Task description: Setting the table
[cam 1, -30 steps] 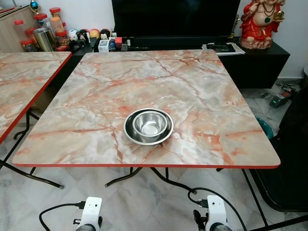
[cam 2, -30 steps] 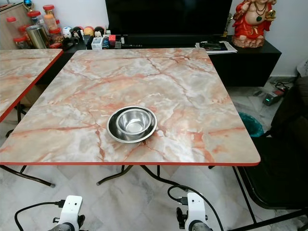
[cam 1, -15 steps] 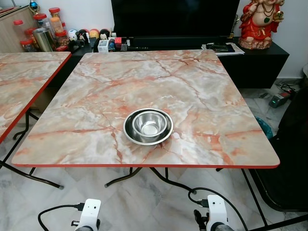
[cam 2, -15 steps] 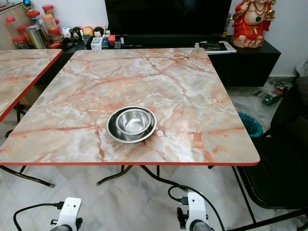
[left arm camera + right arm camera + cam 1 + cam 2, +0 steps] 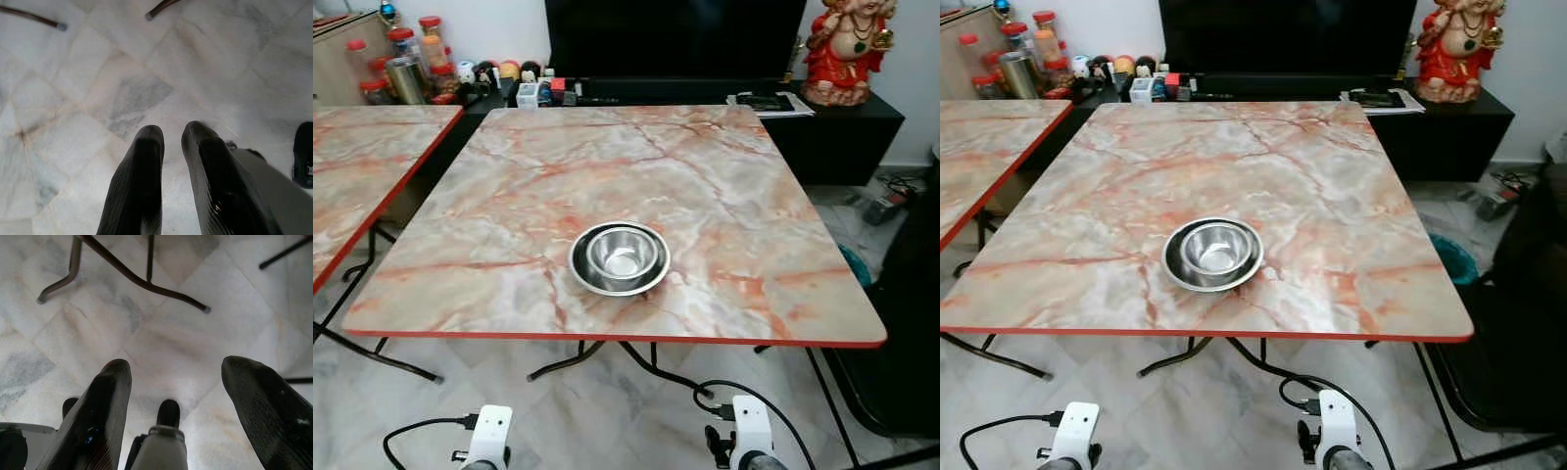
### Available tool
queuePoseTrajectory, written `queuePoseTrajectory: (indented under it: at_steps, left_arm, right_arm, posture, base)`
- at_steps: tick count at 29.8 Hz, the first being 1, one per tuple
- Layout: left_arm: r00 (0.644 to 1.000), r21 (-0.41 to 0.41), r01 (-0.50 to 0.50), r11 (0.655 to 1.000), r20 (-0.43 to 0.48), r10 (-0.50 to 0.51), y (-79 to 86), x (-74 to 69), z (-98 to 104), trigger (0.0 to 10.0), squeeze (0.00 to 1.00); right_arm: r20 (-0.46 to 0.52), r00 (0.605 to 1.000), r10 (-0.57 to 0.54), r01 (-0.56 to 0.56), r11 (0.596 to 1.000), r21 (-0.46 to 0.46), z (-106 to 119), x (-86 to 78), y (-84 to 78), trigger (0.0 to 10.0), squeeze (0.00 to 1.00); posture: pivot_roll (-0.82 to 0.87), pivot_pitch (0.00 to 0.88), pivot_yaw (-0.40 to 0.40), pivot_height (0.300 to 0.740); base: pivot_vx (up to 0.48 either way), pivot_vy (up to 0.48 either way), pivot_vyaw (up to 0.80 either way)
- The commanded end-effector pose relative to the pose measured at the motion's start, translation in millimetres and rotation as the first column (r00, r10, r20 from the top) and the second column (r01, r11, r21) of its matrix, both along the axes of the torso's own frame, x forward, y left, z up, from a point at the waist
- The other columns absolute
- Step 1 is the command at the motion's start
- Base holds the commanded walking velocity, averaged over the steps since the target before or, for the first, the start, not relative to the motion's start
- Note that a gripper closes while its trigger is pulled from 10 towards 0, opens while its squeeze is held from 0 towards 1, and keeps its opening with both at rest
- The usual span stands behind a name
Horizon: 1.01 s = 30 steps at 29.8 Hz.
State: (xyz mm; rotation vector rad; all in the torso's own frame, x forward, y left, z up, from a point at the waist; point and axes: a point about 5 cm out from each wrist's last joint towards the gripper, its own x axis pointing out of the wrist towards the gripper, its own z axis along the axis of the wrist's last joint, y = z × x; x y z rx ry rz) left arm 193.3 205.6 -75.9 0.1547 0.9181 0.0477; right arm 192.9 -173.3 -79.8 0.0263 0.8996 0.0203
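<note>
Both grippers low, well short of the table's near edge and below its top, pointed at the floor. Left gripper (image 5: 168,142) nearly closed, its two black fingers (image 5: 142,166) almost touching, nothing between them. Right gripper (image 5: 173,377) spread wide, also empty, with pale marble floor tiles (image 5: 161,338) showing through the gap. From the head views, just the white wrist housings peeking up: left arm (image 5: 489,436) and right arm (image 5: 744,436), both hanging idle on the robot's side of the table.

Beyond them, the marble-patterned table (image 5: 724,186) with its red rim. On it, toward the near edge and roughly centred across its width, a small steel bowl (image 5: 623,257) nested inside a wider steel dish (image 5: 582,269). Round, so no long axis to line up with; approachable from any side. Judged from the head views, lies forward and upward of both grippers, about midway between them, perhaps a touch closer to the right arm, though hard to call.

Left of the table, a second table (image 5: 362,166) in the same pattern. Behind the table, a black TV unit (image 5: 842,127) carrying a dark screen (image 5: 675,39), jars (image 5: 406,59) at the left end, a red statue (image 5: 847,49) at the right.

Likely next need: raise an arm above the tabletop and reach forward over the near edge to the rim.
</note>
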Motion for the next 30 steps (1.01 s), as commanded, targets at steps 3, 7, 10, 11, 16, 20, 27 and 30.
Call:
queuePoseTrajectory:
  at_steps: [3,7,10,11,16,20,27,30]
  left_arm:
    - [1.000,0.012,-0.016,1.000,-0.018,0.016,6.4,-3.1,-0.7,10.0,0.00]
    - [1.000,0.011,-0.024,1.000,-0.019,0.025,7.3,-4.4,-1.2,10.0,0.00]
    - [0.999,0.012,-0.027,1.000,-0.021,0.027,7.8,-5.0,-1.4,10.0,0.00]
    - [0.999,0.014,-0.026,1.000,-0.022,0.027,8.1,-5.1,-1.4,10.0,0.00]
    - [0.999,0.016,-0.022,1.000,-0.024,0.023,8.9,-5.4,-1.4,10.0,0.00]
    - [1.000,0.017,-0.017,1.000,-0.024,0.017,8.3,-5.2,-1.4,10.0,0.00]
    - [1.000,0.015,-0.005,1.000,-0.023,0.005,5.2,-3.5,-1.2,10.0,0.00]
    - [1.000,0.017,0.003,1.000,-0.027,-0.003,4.3,-3.8,-1.6,10.0,0.00]
  right_arm:
    - [0.003,1.000,-0.004,0.004,1.000,0.008,1.2,3.1,2.8,10.0,0.00]
    - [0.002,1.000,-0.007,0.007,1.000,0.011,0.7,2.2,3.5,10.0,0.00]
    - [0.000,1.000,-0.007,0.007,1.000,0.013,0.3,1.5,4.6,10.0,0.00]
    - [-0.001,1.000,-0.008,0.008,1.000,0.015,0.0,1.2,5.3,10.0,0.00]
    - [-0.003,1.000,-0.012,0.012,1.000,0.020,-0.4,0.6,6.9,10.0,0.00]
    - [-0.003,1.000,-0.014,0.014,1.000,0.021,-0.5,0.4,6.8,10.0,0.00]
    - [0.002,1.000,-0.020,0.020,1.000,0.020,0.4,1.9,4.9,10.0,0.00]
    - [0.003,1.000,-0.019,0.019,1.000,0.020,0.5,2.0,5.2,10.0,0.00]
  posture:
    - [-0.04,0.000,0.006,0.728]
    - [-0.04,0.000,0.006,0.728]
    - [-0.04,0.000,0.007,0.728]
    - [-0.03,0.000,0.008,0.728]
    - [-0.03,0.000,0.015,0.728]
    - [-0.04,0.000,0.014,0.728]
    - [-0.04,0.000,0.017,0.728]
    - [-0.04,0.000,0.017,0.728]
  base:
    - [0.000,0.315,0.00]
    - [0.000,0.312,0.00]
    - [0.000,0.311,0.00]
    - [0.000,0.311,0.00]
    - [0.000,0.312,0.00]
    - [0.000,0.312,0.00]
    - [0.000,0.312,0.00]
    - [0.000,0.311,0.00]
